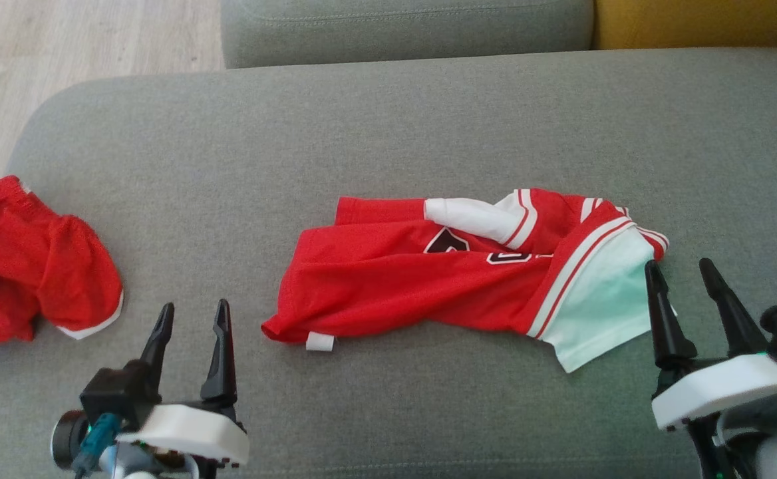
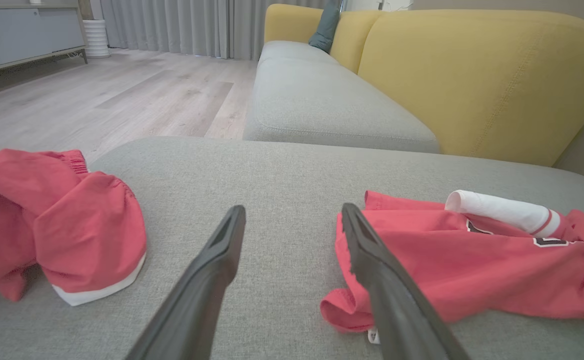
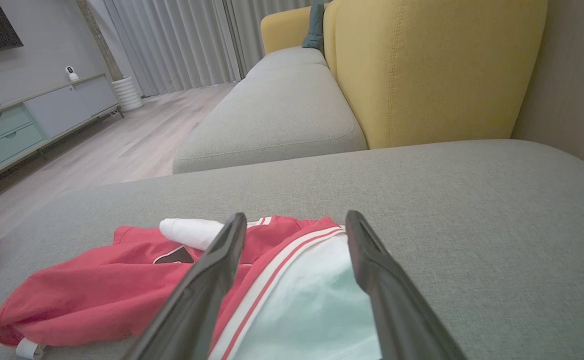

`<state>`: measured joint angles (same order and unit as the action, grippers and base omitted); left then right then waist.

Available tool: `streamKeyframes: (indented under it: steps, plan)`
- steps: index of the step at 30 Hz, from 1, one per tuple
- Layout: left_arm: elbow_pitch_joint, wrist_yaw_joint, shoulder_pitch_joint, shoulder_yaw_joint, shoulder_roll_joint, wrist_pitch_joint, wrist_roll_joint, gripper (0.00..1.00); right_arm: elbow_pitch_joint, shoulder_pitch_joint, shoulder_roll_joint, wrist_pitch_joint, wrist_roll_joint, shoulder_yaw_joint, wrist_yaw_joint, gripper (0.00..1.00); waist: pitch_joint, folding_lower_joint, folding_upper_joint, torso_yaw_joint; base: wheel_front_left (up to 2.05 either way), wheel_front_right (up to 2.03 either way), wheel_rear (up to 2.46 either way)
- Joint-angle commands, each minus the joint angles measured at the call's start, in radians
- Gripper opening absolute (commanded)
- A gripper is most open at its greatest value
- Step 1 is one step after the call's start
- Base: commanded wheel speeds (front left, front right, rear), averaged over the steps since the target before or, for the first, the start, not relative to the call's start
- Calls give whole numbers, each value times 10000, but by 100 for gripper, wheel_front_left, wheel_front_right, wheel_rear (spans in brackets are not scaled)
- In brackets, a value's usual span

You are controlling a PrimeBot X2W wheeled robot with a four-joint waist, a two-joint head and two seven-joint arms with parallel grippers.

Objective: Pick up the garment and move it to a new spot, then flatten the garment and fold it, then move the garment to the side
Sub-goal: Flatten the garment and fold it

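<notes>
Nearest of all, the left hand point(image 1: 195, 305) stands at the near edge of the grey cushion point(image 1: 388, 133), its two dark fingers spread wide with nothing between them. It sits over bare fabric between the red shorts point(image 1: 29, 266) and the garment point(image 1: 395, 279), clear of both in the head view. In its own wrist view the inner finger crosses in front of the garment's near corner.

At the same depth on the other side, the right hand point(image 1: 678, 263) is also spread and holds nothing. Its fingers point at the garment's right end. In the right wrist view they stand to either side of the pale mint panel point(image 1: 601, 299). Whether the tips touch the cloth I cannot tell.

Just beyond the hands, the garment lies crumpled across the middle of the cushion, a red jersey with white striped trim. A small white label point(image 1: 320, 341) pokes out at its near left corner, and a white sleeve point(image 1: 468, 218) is folded over its far edge. Dark lettering shows partly among the folds. The red shorts lie bunched near the cushion's left edge, well apart from the garment.

Farther back a second grey seat point(image 1: 402, 26) meets the cushion, with a yellow backrest point(image 1: 701, 23) to its right. Pale wooden floor point(image 1: 82, 40) lies beyond on the left. Grey curtains point(image 3: 172, 40) and a low cabinet point(image 3: 32, 120) stand at the far wall.
</notes>
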<state>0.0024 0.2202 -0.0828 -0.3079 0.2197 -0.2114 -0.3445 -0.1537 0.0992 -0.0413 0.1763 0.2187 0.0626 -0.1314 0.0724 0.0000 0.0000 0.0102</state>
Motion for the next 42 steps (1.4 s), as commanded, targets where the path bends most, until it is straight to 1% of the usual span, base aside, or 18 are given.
streamKeyframes:
  steps: [1, 8, 14, 15, 16, 19, 22, 25, 27, 30, 35, 36, 37, 38, 42]
  plan:
    - [-376, 83, 273, 371, 197, 31, 65, 100, -443, -103, -89, 39, 47, -268, 7, 100, -12, 0, 0, -6, 0, 0, 0]
    - [-492, 125, 268, 314, 258, 119, 75, 100, -457, -107, -89, 56, 88, -287, 7, 100, 0, 0, 0, -17, 0, 0, 0]
    - [-397, -34, 453, 227, 357, 93, 73, 100, -448, -140, -89, 49, 120, -276, 7, 100, 50, 0, 0, -2, 0, 0, 0]
    - [-382, -87, 535, 152, 376, 139, 106, 100, -445, -144, -89, 51, 131, -266, 7, 100, 84, 0, 0, 15, 0, 0, 0]
    - [-295, -313, 724, -66, 355, 323, 54, 100, -417, -160, -89, 64, 160, -280, 7, 100, 136, 0, 0, 30, 0, 0, 0]
    - [66, -780, 1024, -528, 343, 935, -88, 100, -393, -215, -89, 85, 189, -338, 7, 100, 286, 0, 0, 14, 0, 0, 0]
    - [612, -1159, 1306, -886, 367, 1696, -257, 100, -354, -310, -89, 78, 217, -391, 7, 100, 465, 0, 0, -42, 0, 0, 0]
    - [1224, -1341, 1594, -1013, 465, 2283, -356, 100, -301, -395, -89, 63, 242, -411, 7, 100, 631, 0, 0, -100, 0, 0, 0]
    - [1713, -1399, 1919, -1007, 544, 2471, -360, 100, -249, -467, -89, 34, 282, -385, 7, 100, 781, 0, 0, -145, 0, 0, 0]
    - [1999, -1440, 2120, -986, 549, 2471, -383, 100, -224, -519, -89, 5, 308, -379, 7, 100, 867, 0, 0, -160, 0, 0, 0]
    - [2766, -1716, 2682, -964, 460, 2240, -546, 100, -125, -683, -89, -45, 367, -401, 7, 100, 1070, 0, 0, -219, 0, 0, 0]
    - [2881, -1813, 2750, -992, 449, 2266, -599, 42, -100, -699, -89, -45, 367, -403, 7, 100, 1091, 0, 0, -226, 0, 0, 0]
    - [2881, -1813, 2750, -992, 449, 2266, -599, 42, -100, -699, -89, -45, 367, -403, 7, 100, 1091, 0, 0, -226, 0, 0, 0]
    - [2978, -1877, 2807, -999, 432, 2276, -654, 0, -71, -707, -89, -42, 365, -395, 7, 100, 1107, 0, 0, -231, 0, 0, 0]
    - [3257, -1988, 2954, -1032, 408, 2211, -725, 0, 190, -679, -89, 73, 343, -241, 7, 100, 1173, 0, 0, -242, 0, 0, 0]
